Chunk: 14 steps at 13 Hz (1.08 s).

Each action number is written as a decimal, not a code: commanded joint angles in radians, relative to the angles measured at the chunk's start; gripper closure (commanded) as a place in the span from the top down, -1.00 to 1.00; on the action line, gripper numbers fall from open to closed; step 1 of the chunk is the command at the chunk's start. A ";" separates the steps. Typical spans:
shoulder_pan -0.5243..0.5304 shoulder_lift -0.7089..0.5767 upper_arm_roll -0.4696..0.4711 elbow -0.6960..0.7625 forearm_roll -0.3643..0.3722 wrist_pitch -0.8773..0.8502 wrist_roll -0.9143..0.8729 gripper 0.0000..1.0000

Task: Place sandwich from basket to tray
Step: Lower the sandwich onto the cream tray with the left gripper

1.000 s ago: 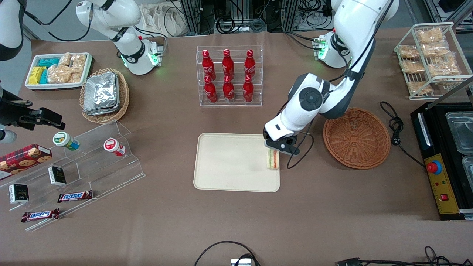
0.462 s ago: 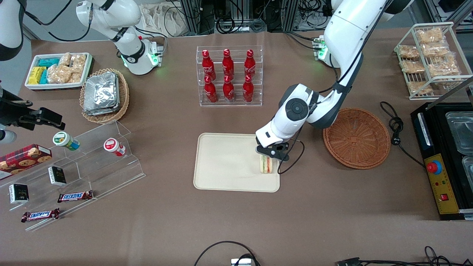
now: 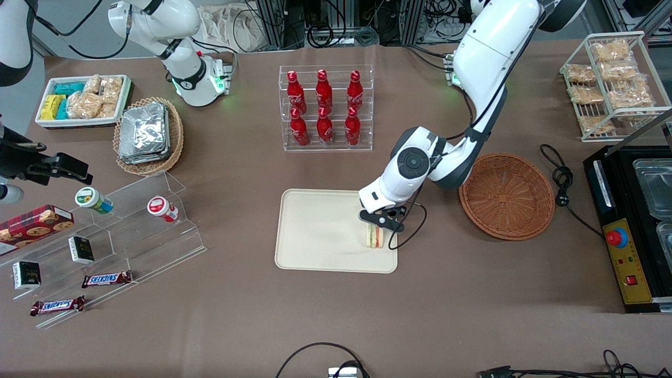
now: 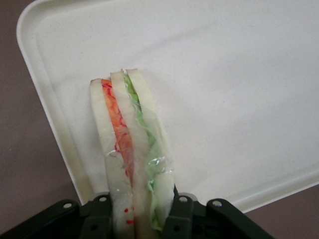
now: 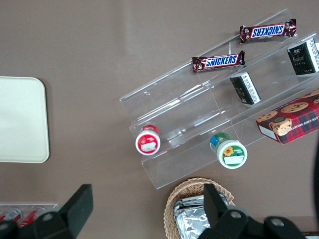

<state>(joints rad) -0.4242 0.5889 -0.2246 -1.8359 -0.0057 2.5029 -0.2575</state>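
Placing step. Claw [image 3: 379, 224] pinches sandwich [image 3: 374, 236] over tray [image 3: 320, 231], near rim at working arm's end; whether it touches tray, unclear. Basket [image 3: 507, 195] empty beside. Next, likely: lower, spread fingers, lift clear.

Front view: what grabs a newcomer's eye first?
The gripper shut on the sandwich, holding it over the tray at the edge nearest the basket, which lies empty beside it. Next, six red bottles in a clear rack, farther from the camera than the tray.
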 commanded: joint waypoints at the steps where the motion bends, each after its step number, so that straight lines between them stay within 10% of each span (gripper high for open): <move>1: -0.021 0.031 0.011 0.041 0.053 0.002 -0.067 0.20; 3: -0.025 0.037 0.010 0.049 0.067 0.004 -0.106 0.99; 14: -0.018 -0.018 0.024 0.231 0.067 -0.330 -0.267 1.00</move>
<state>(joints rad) -0.4359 0.6001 -0.2182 -1.6382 0.0430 2.2643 -0.4830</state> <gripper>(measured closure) 0.000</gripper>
